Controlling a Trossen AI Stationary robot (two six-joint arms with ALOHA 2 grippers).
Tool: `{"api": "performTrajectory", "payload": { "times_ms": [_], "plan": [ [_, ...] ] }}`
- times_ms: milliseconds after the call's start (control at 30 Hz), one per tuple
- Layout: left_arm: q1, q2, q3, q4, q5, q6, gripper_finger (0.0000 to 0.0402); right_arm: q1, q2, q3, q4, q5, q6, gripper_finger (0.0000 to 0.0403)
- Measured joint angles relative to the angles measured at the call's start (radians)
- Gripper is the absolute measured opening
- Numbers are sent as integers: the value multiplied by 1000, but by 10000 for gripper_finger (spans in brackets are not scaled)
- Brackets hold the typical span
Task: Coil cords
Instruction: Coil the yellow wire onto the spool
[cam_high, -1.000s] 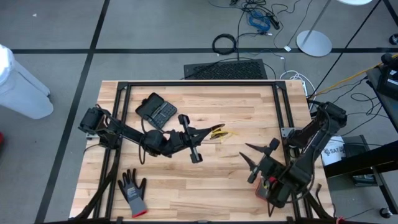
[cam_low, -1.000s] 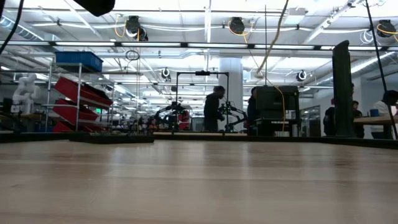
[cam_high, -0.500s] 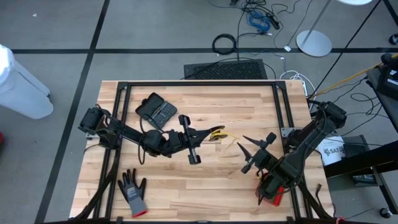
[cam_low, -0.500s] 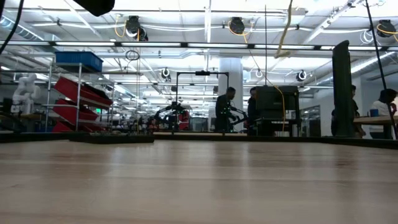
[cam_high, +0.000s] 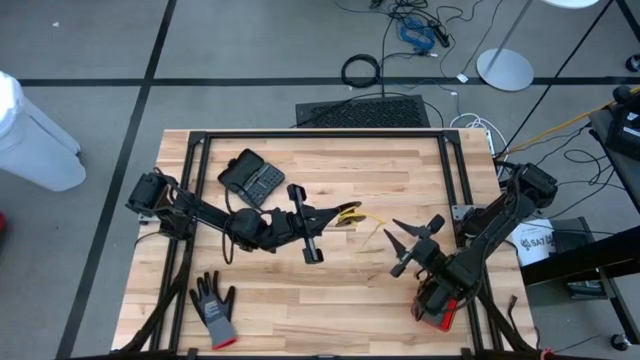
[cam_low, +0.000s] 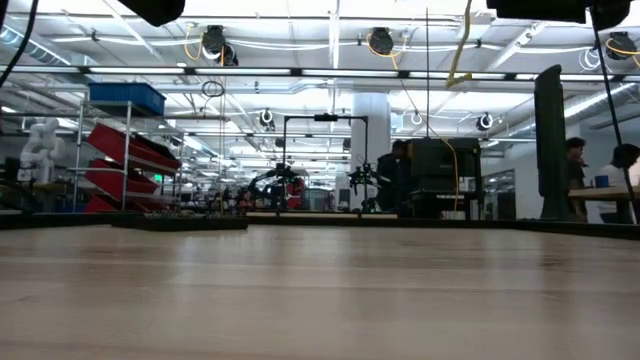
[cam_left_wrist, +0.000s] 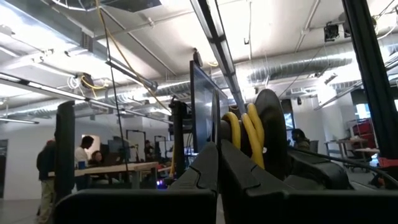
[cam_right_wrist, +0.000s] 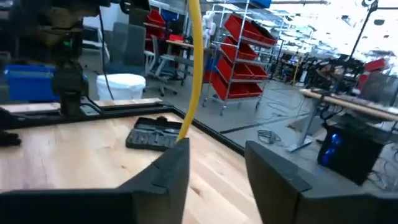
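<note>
The left gripper (cam_high: 338, 213) holds the yellow cord (cam_high: 351, 212) pinched tight at mid-table. The right gripper (cam_high: 401, 240) stands spread beside the loose tail — the tail passes one of its fingers (cam_right_wrist: 166, 167) and is not yet gripped. Close on that tail first, then lay each turn around the black round part (cam_left_wrist: 272, 134) without slack.

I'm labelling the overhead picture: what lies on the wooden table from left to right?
Grey glove → black calculator-like device → left gripper shut on the yellow cord → right gripper, its jaws apart.

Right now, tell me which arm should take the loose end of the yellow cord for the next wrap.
The right. The left gripper is shut on the yellow cord coil. The right gripper has open jaws beside the trailing strand, so it looks better placed.
</note>
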Motion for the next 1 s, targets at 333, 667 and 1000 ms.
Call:
{"api": "performTrajectory", "payload": {
  "times_ms": [333, 667, 1000],
  "plan": [
    [2, 0, 0, 0, 0, 2, 2, -31, 0, -34, 174, -1, -40, 211],
    [8, 0, 0, 0, 0, 1, 2, -42, 0, -36, 449, -68, -406, 202],
    [8, 0, 0, 4, 0, 1, 2, -111, 0, -36, 857, -145, -975, 202]
  ]
}}
